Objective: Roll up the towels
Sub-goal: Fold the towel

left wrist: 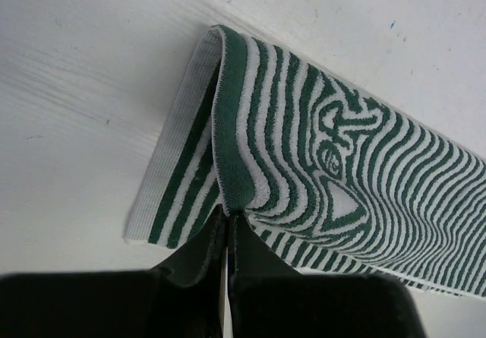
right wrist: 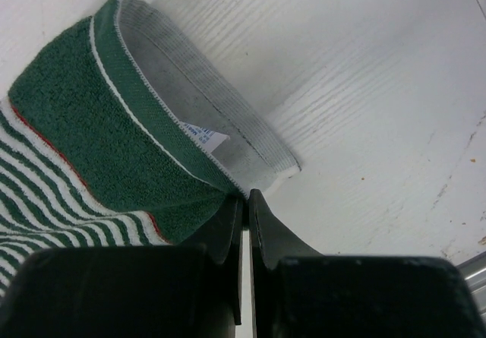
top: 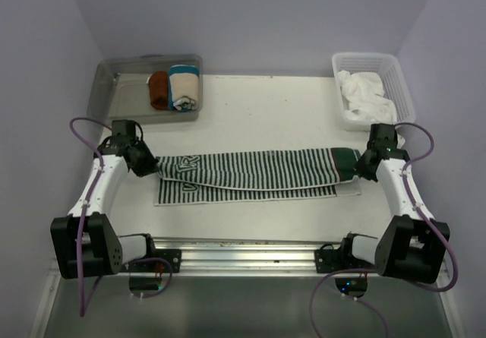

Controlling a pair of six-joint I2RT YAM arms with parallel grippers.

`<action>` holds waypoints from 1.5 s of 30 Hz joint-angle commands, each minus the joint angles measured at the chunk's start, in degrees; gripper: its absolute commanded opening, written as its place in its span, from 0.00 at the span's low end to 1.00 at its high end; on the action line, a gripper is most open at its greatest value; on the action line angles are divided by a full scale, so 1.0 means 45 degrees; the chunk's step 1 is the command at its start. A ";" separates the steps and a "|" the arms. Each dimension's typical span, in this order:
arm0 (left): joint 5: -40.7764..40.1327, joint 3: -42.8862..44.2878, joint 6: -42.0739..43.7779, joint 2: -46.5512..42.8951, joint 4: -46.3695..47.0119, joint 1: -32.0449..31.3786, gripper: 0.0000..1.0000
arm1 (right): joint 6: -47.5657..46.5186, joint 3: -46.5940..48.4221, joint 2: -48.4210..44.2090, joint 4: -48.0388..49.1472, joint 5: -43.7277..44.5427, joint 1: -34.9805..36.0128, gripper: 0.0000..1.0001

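My left claw (left wrist: 228,219): pinching the left end of the striped towel (top: 250,172).
My right claw (right wrist: 246,198): pinching its solid green right end.
Striped towel: folded over lengthwise, its upper layer held taut between both claws just above the table (top: 266,112).
White towel (top: 366,97): in the basket (top: 406,95), far right corner.

I've got both arms stretched forward, wrists low and turned inward, left fingers (left wrist: 216,235) and right fingers (right wrist: 231,220) pinched tight.
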 commanded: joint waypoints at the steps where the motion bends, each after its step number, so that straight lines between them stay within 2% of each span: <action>1: -0.0051 -0.0182 -0.0114 -0.0260 0.0052 0.0058 0.00 | 0.0309 -0.0213 -0.0680 0.0239 -0.0201 -0.0078 0.00; 14: -0.0265 0.0403 -0.0213 -0.1022 -0.0807 0.0078 0.00 | 0.0251 -0.0193 -0.1559 -0.0132 0.0344 -0.0078 0.00; 25: -0.0441 0.0072 -0.0232 -0.1140 -0.1061 0.0078 0.00 | 0.0543 -0.0818 -0.1852 -0.0171 0.0267 -0.0078 0.00; 43: -0.0558 -0.1667 -0.0506 -0.0788 -0.0261 0.0078 0.00 | 0.0739 -0.1541 -0.0974 0.0571 0.0268 -0.0078 0.00; 44: -0.0558 -0.1590 -0.0506 -0.0749 -0.0261 0.0078 0.17 | 0.0720 -0.1561 -0.0935 0.0610 0.0113 -0.0078 0.14; 45: -0.0597 -0.1550 -0.0506 -0.0671 -0.0280 0.0078 0.31 | 0.0700 -0.1580 -0.0896 0.0630 0.0092 -0.0078 0.23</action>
